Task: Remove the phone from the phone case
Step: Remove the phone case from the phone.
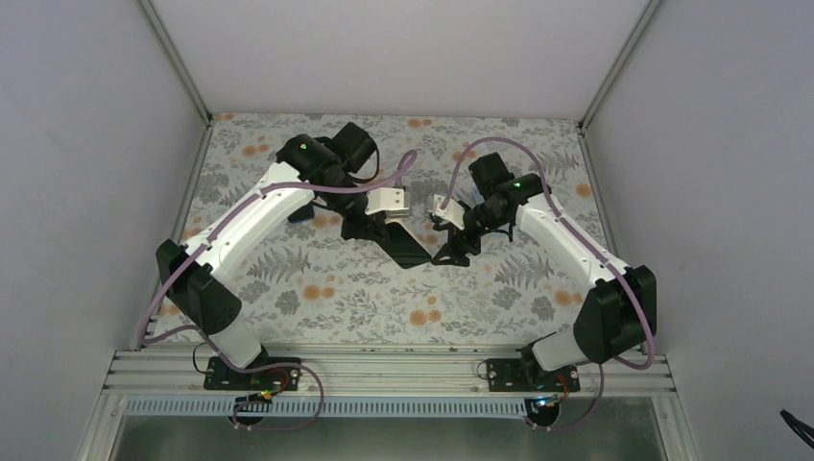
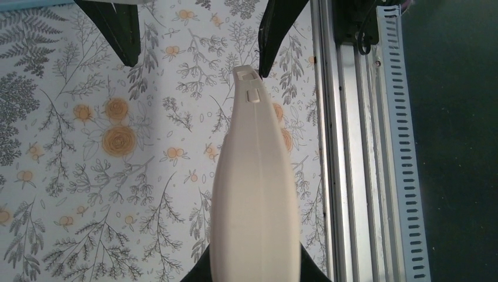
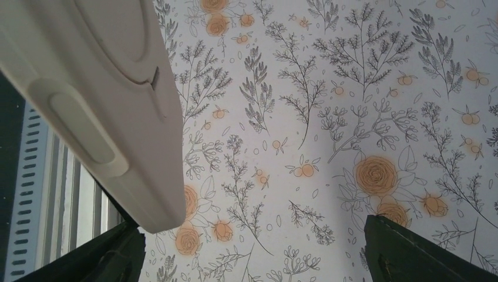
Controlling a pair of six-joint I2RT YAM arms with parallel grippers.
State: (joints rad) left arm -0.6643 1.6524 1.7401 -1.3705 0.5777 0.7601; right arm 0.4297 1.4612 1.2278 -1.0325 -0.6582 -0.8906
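Observation:
The cream phone case (image 2: 253, 176) is seen edge-on in the left wrist view, with a port cutout and a button at its far end. My left gripper (image 2: 255, 269) is shut on it and holds it above the table. From above it shows as a dark flat slab (image 1: 407, 247) between the two grippers. I cannot tell the phone apart from the case. The case's end (image 3: 100, 100) reaches into the right wrist view at upper left, beside the left finger (image 3: 111, 252). My right gripper (image 3: 252, 247) is open, at the case's far end (image 1: 451, 252).
The table carries a floral cloth (image 1: 365, 298) with a small dark blue object on it. An aluminium rail (image 1: 384, 370) runs along the near edge by the arm bases. White walls (image 1: 96, 144) close the left, right and back sides.

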